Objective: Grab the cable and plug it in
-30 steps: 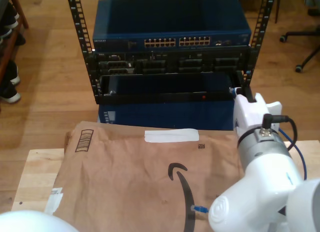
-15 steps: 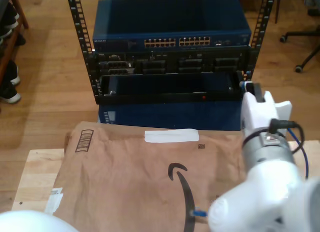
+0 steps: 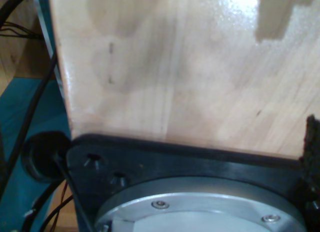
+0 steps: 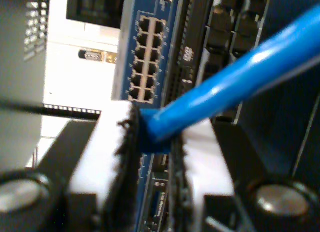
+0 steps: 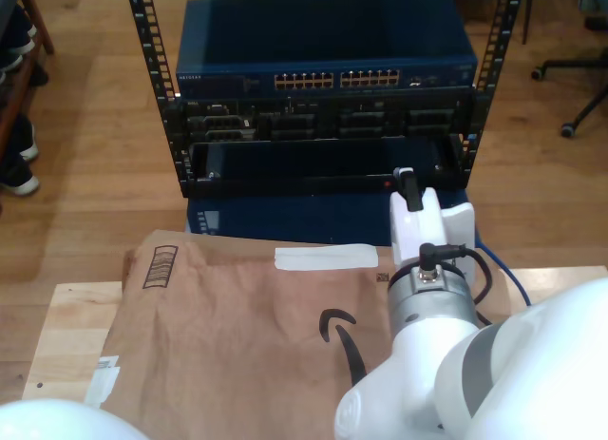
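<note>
Half the job looks done: my second gripper [image 4: 152, 137] clenches the cable [image 4: 235, 76] between its pads, held near the switch [image 5: 323, 55] at the far side; plugging remains; my first gripper is open.

A white arm with its tool [image 5: 407, 181] reaches toward the black rack [image 5: 323, 98], tool tip right in front of the lower shelf. A thin blue cable [image 5: 503, 269] trails off on the exterior view's right. Brown cardboard [image 5: 237, 335] covers the wooden worktop [image 5: 66, 326]
</note>
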Controlling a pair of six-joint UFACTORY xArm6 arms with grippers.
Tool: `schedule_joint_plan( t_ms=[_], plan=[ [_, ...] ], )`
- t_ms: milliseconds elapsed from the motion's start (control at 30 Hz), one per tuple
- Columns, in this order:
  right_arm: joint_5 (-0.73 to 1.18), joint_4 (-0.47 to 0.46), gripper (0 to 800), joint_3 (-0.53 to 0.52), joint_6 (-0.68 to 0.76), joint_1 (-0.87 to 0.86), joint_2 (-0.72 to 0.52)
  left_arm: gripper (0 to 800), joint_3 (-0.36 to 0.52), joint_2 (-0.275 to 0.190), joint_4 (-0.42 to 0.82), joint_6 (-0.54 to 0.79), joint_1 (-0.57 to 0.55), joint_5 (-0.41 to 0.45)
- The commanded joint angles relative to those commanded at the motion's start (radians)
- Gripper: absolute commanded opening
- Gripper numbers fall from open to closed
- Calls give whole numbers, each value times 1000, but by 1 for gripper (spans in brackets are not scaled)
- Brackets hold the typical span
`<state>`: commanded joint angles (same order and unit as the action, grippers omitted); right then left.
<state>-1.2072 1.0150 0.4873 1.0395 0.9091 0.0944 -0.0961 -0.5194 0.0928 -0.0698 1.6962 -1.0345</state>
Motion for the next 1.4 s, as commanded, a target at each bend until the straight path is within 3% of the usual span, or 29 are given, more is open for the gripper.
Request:
schedule_joint_plan(
  t_ms=[133,233,367,833,1100,1400],
  plan=[
    [0,-11,0,25,-20,15,6,799,0,0,0,0,2,0],
    [3,0,0,83,-114,15,9,799,0,0,0,0,0,0],
    [-38,-5,0,95,-135,18,91,799,0,0,0,0,0,0],
    [-44,-3,0,112,-126,17,112,799,0,0,0,0,0,0],
    [-160,5,0,144,-106,18,133,799,0,0,2,0,0,0],
    [-166,-2,0,158,-5,11,169,799,0,0,0,0,0,0]
  ],
)
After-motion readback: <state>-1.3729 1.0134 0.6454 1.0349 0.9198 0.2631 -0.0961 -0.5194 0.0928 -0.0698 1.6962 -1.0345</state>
